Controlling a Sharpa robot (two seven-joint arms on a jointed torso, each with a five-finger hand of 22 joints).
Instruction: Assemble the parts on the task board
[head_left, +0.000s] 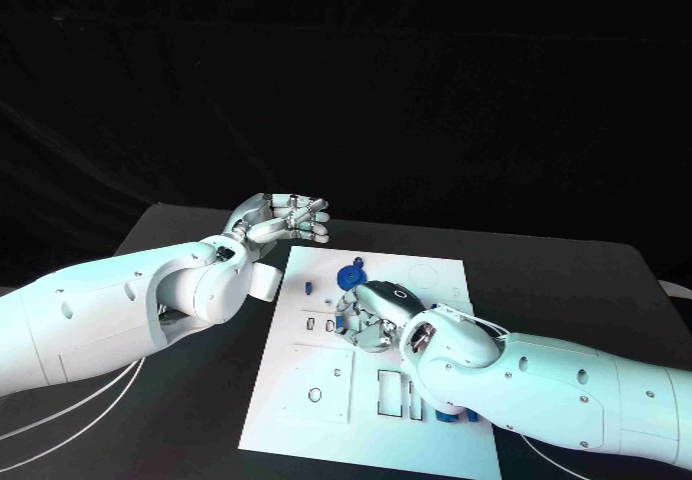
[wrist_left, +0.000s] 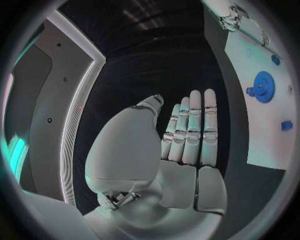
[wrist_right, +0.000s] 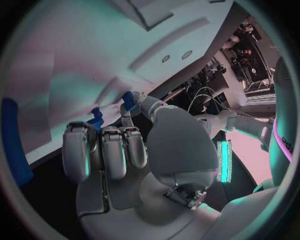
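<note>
The right hand (head_left: 372, 318) hovers over the task board (head_left: 433, 440), its fingers (wrist_right: 105, 150) curled down toward the white plate, and in the right wrist view a small blue part (wrist_right: 129, 99) stands right at the tips; whether it is pinched or merely touched cannot be told from these pictures. The step in hand looks like seating that part in its hole, which would call for holding it upright, pressing straight down and keeping the plate from sliding. A second small blue piece (wrist_right: 95, 119) sits just beside those tips, near enough to be knocked. The blue gear (head_left: 351, 276) lies just beyond the fingers, toward the board's far edge. The left hand (head_left: 283, 218) hovers off the board's far left corner, its fingers (wrist_left: 195, 131) straight, close together and grasping nothing. The board lies flat on the black tabletop (head_left: 188, 228), with more blue pieces (head_left: 450, 414) at its near edge beside the right forearm; darkness lies behind.
</note>
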